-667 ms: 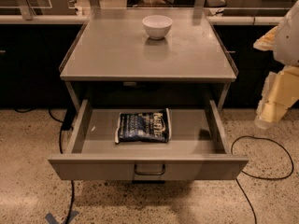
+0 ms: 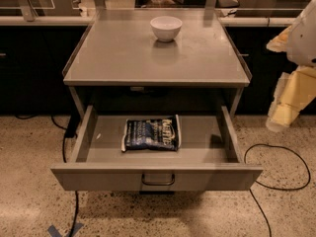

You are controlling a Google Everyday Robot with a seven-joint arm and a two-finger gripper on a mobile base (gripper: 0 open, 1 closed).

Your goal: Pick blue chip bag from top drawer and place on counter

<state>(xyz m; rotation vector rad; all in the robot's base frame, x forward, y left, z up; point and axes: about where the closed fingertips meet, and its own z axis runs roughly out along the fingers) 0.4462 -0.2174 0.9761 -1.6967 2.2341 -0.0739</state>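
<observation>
Approach stage of the pick, with nothing yet grasped: the blue chip bag (image 2: pixel 151 134) is lying flat on the floor of the top drawer (image 2: pixel 157 177), slightly left of the middle and touching neither side wall. The drawer is standing pulled out beneath the desk (image 2: pixel 118 58), with its dark bar handle (image 2: pixel 158 180) facing the camera. The pincer (image 2: pixel 278 118) is hanging at the right edge of the view, outside the drawer's right wall and well apart from the bag; it is spread wide open. 1 white bowl (image 2: pixel 166 27) is sitting near the back of the desk, on its centre line. The next move is probably calling for the arm to be swinging leftward over the drawer's right wall and then lowering onto the bag from above, while staying clear of the desk's overhanging front edge. A crinkly, flat-lying bag is likely demanding a pinch on a raised fold or edge rather than across its full width.
</observation>
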